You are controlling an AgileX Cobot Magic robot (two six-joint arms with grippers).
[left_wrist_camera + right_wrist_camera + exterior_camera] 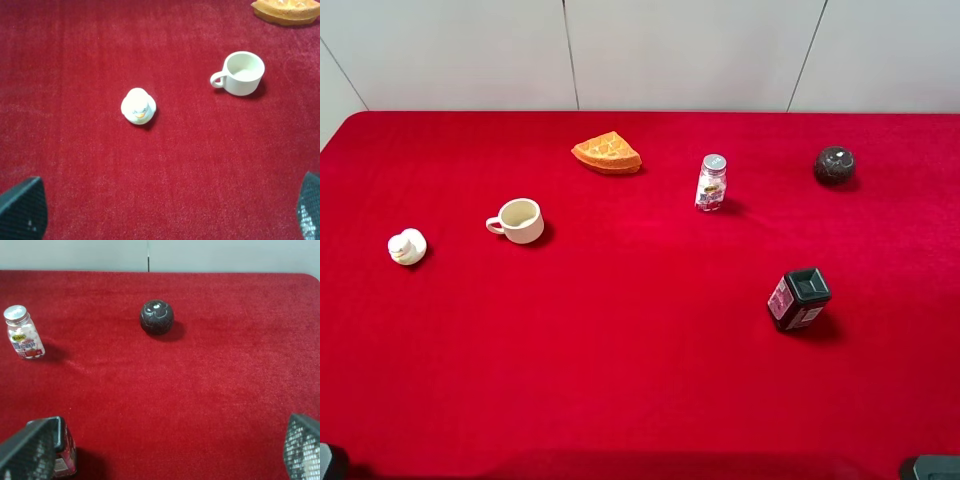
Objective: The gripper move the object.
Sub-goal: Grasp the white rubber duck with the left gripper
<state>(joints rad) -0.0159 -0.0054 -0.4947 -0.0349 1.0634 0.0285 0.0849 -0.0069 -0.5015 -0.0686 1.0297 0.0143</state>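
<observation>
The object, a small cream-white duck figurine (407, 246) with an orange beak, sits on the red cloth at the far left. In the left wrist view the duck (138, 106) lies ahead of my left gripper (165, 209), well apart from it. The left fingertips (22, 210) stand wide apart with nothing between them. My right gripper (165, 450) is open and empty too, over the right side of the table. In the high view only dark bits of the arms show at the bottom corners (330, 464).
A cream mug (518, 220) stands right of the duck. An orange waffle wedge (607, 154) lies at the back middle, with a small capped bottle (711, 182) and a dark ball (834, 165) to its right. A black-lidded red jar (798, 299) is at front right.
</observation>
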